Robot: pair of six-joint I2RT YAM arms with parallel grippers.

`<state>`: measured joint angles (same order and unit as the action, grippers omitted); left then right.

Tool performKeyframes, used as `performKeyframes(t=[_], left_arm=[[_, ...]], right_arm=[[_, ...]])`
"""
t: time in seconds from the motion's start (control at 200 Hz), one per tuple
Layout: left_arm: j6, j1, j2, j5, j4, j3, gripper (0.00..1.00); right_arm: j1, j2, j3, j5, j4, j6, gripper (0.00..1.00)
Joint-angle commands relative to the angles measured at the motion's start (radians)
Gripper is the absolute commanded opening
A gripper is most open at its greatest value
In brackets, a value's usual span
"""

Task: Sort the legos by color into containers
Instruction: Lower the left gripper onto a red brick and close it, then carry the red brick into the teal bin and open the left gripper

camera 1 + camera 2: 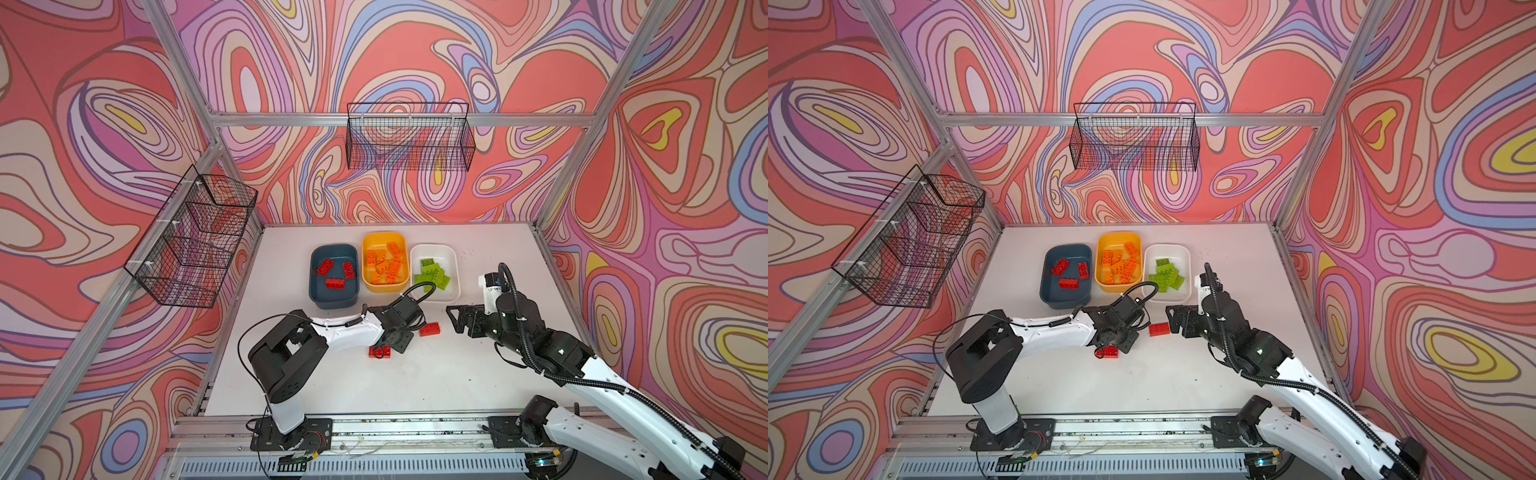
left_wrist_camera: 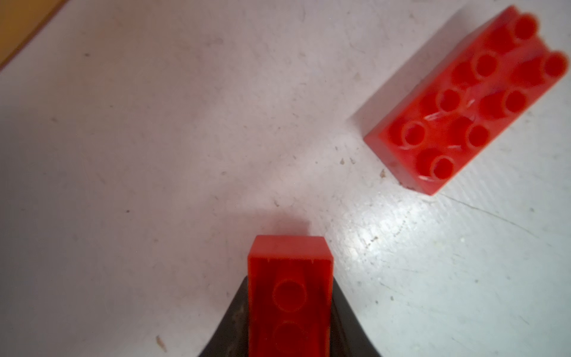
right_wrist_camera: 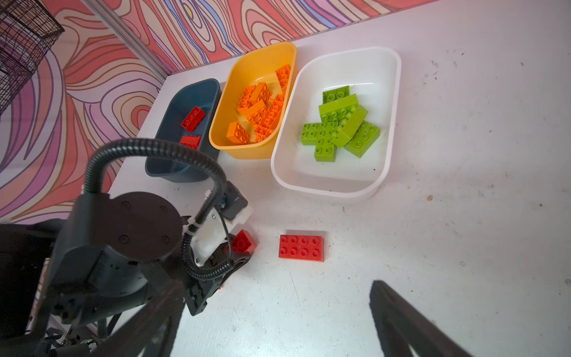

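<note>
- Beyond both pincers, orange legos [image 1: 384, 264] sit in the yellow tray [image 1: 376, 240], green legos [image 1: 432, 276] in the white tray [image 1: 440, 253], and three red legos [image 1: 334, 283] in the teal tray [image 1: 332, 301].
- The left pincer [image 2: 290, 287] clamps a red brick [image 2: 289, 253] low over the bench [image 1: 415, 382]. A loose red brick [image 1: 430, 329] lies between it and the wide, empty right pincer [image 1: 457, 318].
- By my judgement only these two and another red brick on the bench are not yet sorted. I cannot tell whether the clamped brick is clear of the bench.

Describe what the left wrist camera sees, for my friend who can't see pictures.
The left gripper is clamped on a red brick, which sits between its two black fingers over a scuffed white table. A second red two-by-four brick lies studs up on the table, apart from the held one.
</note>
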<state>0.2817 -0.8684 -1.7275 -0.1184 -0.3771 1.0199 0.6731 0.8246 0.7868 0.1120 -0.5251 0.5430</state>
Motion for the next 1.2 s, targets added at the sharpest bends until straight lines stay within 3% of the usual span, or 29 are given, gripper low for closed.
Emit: performKeyframes(t=[0.0,0.2,0.426,0.696,1.012,1.112,1.197], left_arm=[[0.034,0.038,0.095,-0.033,-0.062,0.0,0.1],[0.063,0.158,0.197,-0.046,-0.108,0.038,0.1],[0.108,0.367,0.214,-0.029,-0.152,0.134,0.11],[0.177,0.598,0.074,0.042,-0.138,0.26,0.12],[0.175,0.684,-0.148,0.059,-0.177,0.465,0.18],[0.168,0.69,-0.195,0.062,-0.204,0.514,0.31],[0.169,0.69,-0.212,0.062,-0.223,0.535,0.59]], right_arm=[[0.001,-0.011,0.028,0.009,-0.009,0.004,0.98],[0.001,-0.008,0.023,-0.004,0.005,0.005,0.98],[0.001,0.019,0.016,-0.032,0.037,0.008,0.98],[0.002,0.085,0.017,-0.092,0.117,0.015,0.98],[0.002,0.205,0.032,-0.164,0.227,0.018,0.98],[0.002,0.246,0.044,-0.191,0.258,0.021,0.98],[0.003,0.27,0.055,-0.198,0.271,0.022,0.98]])
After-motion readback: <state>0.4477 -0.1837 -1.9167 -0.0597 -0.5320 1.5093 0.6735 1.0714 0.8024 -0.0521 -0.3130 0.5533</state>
